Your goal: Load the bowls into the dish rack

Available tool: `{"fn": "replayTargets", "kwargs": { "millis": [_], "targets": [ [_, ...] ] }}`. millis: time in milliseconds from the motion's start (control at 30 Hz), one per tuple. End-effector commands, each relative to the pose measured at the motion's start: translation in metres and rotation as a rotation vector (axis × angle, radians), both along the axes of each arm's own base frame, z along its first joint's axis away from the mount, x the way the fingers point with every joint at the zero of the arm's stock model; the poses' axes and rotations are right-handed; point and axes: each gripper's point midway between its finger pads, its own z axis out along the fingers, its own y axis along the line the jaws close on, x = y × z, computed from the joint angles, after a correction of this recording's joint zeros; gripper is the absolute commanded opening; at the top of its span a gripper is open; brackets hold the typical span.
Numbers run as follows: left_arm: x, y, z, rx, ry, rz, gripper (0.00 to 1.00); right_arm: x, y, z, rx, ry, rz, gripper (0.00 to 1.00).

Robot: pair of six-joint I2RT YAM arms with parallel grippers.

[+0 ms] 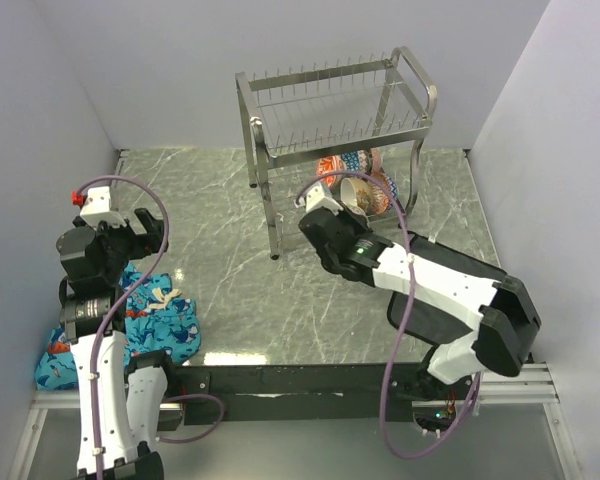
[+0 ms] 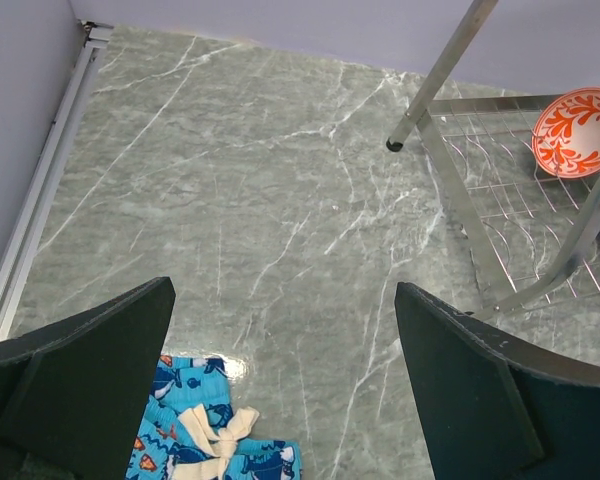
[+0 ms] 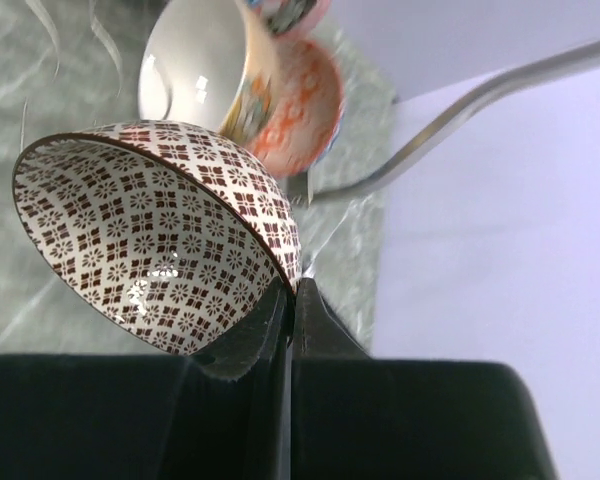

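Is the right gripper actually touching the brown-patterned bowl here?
Touching. The right wrist view shows the right gripper pinching the rim of the brown-patterned bowl between its closed fingers, with no gap visible.

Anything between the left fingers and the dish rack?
No, only bare marble table separates the open left fingers from the near leg of the dish rack, as the left wrist view shows. The blue cloth lies nearer, beneath those fingers.
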Motion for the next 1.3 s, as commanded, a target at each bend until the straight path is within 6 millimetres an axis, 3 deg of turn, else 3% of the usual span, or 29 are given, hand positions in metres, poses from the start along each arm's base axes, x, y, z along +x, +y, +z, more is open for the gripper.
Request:
{"fn": "replayTargets", "kwargs": {
  "millis": [0,167,500,800,967,1267],
  "targets": [
    [-0.002,-0.003,0.004,-0.016,-0.028,-0.011,1.0,0.027,0.01,0.038,-0.017,-0.171,-0.077,0.0],
    [-0.004,-0.001,0.001,-0.022,-0.026,-0.004,0.99,0.042,0.022,0.034,-0.082,-0.184,-0.095,0.0],
    [-0.006,-0.001,-0.006,-0.025,-0.018,-0.002,1.0,0.066,0.026,0.039,-0.167,-0.252,-0.167,0.0],
    [-0.005,0.0,-0.008,-0.02,-0.013,-0.002,1.0,0.077,0.033,0.026,-0.211,-0.247,-0.187,0.0],
    [-0.005,-0.001,-0.01,-0.025,-0.011,-0.004,0.99,0.086,0.031,0.026,-0.233,-0.258,-0.212,0.0],
    [-0.006,0.001,-0.015,-0.019,-0.001,0.005,0.99,0.094,0.026,0.006,-0.287,-0.221,-0.23,0.0]
  ]
}}
